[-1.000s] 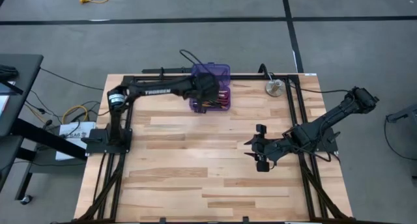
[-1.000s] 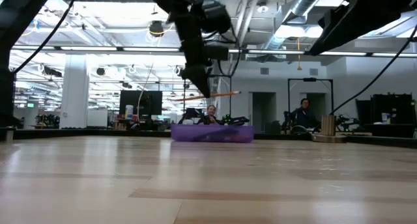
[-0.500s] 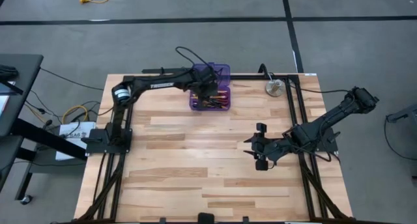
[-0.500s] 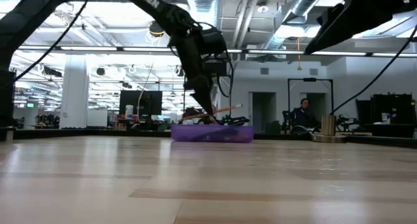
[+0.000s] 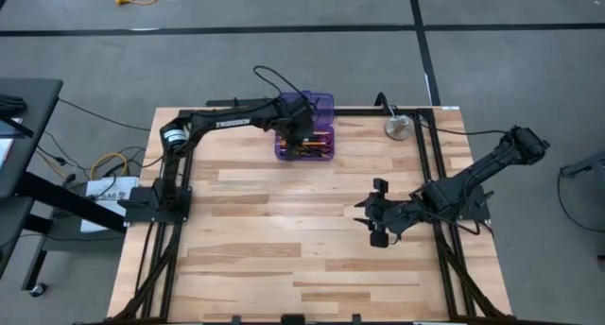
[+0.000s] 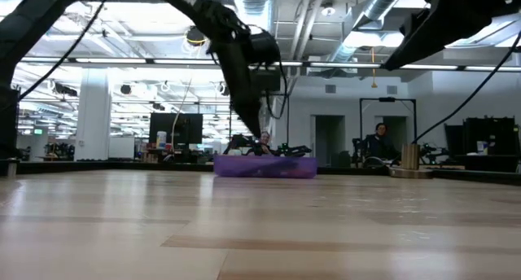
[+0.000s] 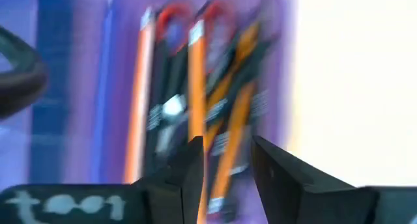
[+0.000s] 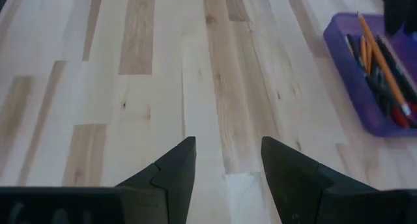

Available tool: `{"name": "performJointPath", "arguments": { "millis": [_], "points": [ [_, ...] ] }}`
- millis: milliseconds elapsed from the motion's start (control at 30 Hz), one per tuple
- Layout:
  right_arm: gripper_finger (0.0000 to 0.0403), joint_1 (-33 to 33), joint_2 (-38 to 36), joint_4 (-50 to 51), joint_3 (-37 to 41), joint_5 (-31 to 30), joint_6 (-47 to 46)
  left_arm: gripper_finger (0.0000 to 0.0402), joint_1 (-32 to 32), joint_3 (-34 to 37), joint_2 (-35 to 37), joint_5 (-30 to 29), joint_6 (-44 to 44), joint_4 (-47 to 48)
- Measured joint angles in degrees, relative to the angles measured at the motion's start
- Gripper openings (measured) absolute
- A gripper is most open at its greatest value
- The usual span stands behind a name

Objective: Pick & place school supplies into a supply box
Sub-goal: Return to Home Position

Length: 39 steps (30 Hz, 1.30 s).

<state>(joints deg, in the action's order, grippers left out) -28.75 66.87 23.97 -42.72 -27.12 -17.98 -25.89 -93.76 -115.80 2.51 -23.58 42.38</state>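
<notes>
Orange pencils [image 8: 381, 58], black pens [image 8: 371, 77] all in see-through purple plastic box [image 5: 321, 102]; job looks done. Left gripper [image 7: 225, 140] over box, right gripper [image 8: 227, 146] aside; both fingers spread, empty.

The supply box [image 5: 281, 145] sits on the table [image 5: 284, 240] at the middle of its far edge, with its lid [image 5: 317, 102] open on the far side. Pencils [image 8: 373, 51], pens [image 8: 391, 61] and scissors [image 7: 171, 25] lie together inside the box, mostly along its length. The disc [image 5: 398, 128] lies near the table's far right corner, well apart to the right of the box. The left gripper [image 7: 227, 146] hangs just above the things in the box. The right gripper [image 5: 376, 214] hovers over the table's right half, nearer the front than the box and the disc.
</notes>
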Motion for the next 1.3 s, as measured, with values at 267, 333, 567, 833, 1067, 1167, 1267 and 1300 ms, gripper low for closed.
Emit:
{"name": "performJointPath", "arguments": {
  "millis": [267,333,567,833,1067,1167,1267,1300],
  "points": [
    [0.0169,0.05,0.0,-1.0,0.0,0.13,-7.01,0.0116,2.85,0.35,9.46,27.49,8.52,-4.73],
    [0.0169,1.28,-0.01,-3.96,-0.01,0.2,-5.66,0.0116,5.25,0.35,11.77,27.37,10.01,-5.78],
    [0.0169,7.03,-0.24,-15.63,-0.02,13.06,2.72,0.0116,16.14,7.76,23.51,16.73,18.02,-15.98],
    [0.0169,13.24,-1.74,-17.97,-0.02,23.15,8.44,0.0116,21.49,46.93,51.67,4.63,26.68,-49.97],
    [0.0169,15.1,-13.95,-17.63,4.57,24.98,11.43,0.0116,18.85,74.39,72.97,2.06,33.45,-65.25],
    [0.0169,15.76,-24.2,-19.67,11.4,26.0,11.45,0.0116,18.49,81.97,80.9,0.74,35.45,-67.12],
    [0.0169,15.78,-35.36,-21.27,18.74,26.55,11.43,0.0116,18.51,87.18,88.55,-1.04,36.22,-67.88],
    [0.0169,15.76,-39.25,-21.35,20.9,26.67,11.49,0.0116,18.49,88.67,91.03,-1.34,36.24,-67.84]
  ]
}}
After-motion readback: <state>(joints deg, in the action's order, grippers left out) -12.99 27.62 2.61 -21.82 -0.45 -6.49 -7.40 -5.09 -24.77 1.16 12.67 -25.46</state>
